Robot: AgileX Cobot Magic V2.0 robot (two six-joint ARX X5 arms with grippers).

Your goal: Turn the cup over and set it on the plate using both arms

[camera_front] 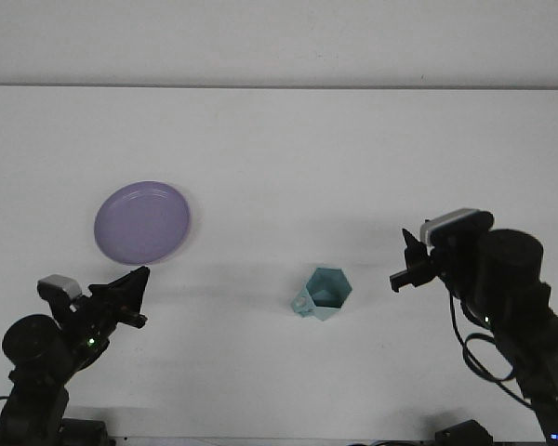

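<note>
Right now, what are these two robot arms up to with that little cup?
Neither arm is holding anything. The teal cup stands mouth-up on the white table, alone. The right tool sits off to the cup's right, clear of it. The left tool is low at the near left, just below the empty purple plate. The cup is not yet on the plate.
</note>
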